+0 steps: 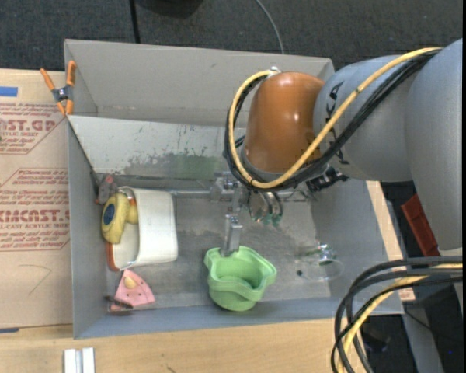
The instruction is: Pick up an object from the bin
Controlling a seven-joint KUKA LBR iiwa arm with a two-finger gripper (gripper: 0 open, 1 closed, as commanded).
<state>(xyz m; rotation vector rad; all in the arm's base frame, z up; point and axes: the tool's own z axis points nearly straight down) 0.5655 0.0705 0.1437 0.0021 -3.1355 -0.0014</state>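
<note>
My gripper hangs below the arm's orange cover near the middle of the bin, its tip just above the back rim of a light green cup. The cup lies against the bin's front wall with its opening facing up. A small clear plastic piece lies on the floor to the right of the gripper. Nothing shows in the gripper's grasp.
A white box lies at the left of the bin, and a yellow thing with a blue spot leans on its left side. A pink wedge sits in the front left corner. The arm covers the bin's right back part.
</note>
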